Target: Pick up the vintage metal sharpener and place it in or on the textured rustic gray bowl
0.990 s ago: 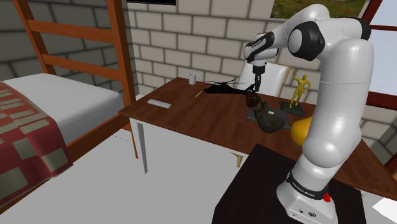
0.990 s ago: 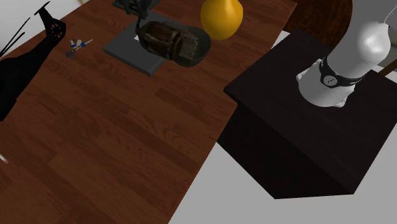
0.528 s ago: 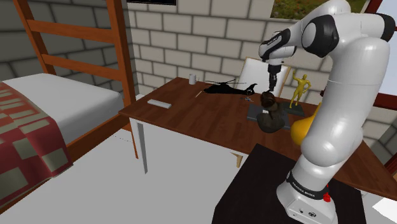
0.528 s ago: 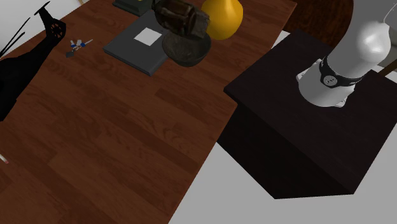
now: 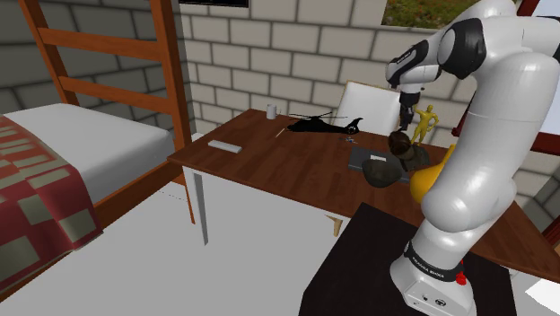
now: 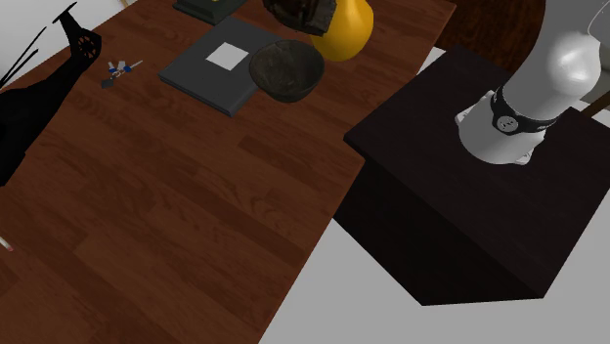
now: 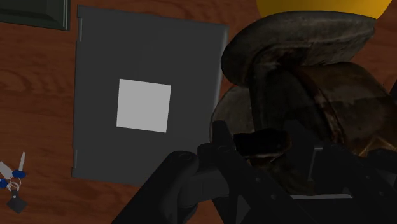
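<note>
**Sharpener (image 5: 401,144) lifted higher, past the bowl (image 6: 285,70)**

Since half a second ago, the brown metal sharpener is carried higher and closer to the yellow vase (image 6: 344,29). It is held tight between the two black fingers of the gripper (image 7: 270,153), up in the air. The dark bowl is seen with nothing in it. It is set on the wooden table (image 6: 147,215), at the edge of a flat grey pad (image 6: 200,73).
</note>
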Controlling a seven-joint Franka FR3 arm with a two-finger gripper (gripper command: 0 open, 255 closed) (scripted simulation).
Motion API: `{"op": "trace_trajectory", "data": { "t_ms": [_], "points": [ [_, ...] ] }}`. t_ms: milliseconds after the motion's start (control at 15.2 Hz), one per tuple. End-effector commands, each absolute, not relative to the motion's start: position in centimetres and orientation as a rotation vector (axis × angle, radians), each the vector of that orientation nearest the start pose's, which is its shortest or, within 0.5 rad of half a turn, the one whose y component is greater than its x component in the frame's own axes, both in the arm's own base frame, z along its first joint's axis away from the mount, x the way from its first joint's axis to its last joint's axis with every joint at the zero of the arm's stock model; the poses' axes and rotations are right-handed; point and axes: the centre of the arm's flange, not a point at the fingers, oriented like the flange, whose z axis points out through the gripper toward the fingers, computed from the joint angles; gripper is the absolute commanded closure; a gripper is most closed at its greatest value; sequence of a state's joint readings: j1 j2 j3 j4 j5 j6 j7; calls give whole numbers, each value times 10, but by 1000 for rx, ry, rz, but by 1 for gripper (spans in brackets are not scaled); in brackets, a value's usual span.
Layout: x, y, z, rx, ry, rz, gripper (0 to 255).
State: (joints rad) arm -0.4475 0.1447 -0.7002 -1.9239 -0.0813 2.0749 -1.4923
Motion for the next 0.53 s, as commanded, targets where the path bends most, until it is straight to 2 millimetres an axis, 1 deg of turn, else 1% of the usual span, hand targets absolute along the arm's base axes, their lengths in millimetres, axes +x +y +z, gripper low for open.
{"op": "trace_trajectory", "data": {
  "t_ms": [0, 462],
  "points": [
    [246, -535, 429, -3150, -624, 241, 255],
    [246, -535, 393, -3150, -624, 241, 255]
  ]
}}
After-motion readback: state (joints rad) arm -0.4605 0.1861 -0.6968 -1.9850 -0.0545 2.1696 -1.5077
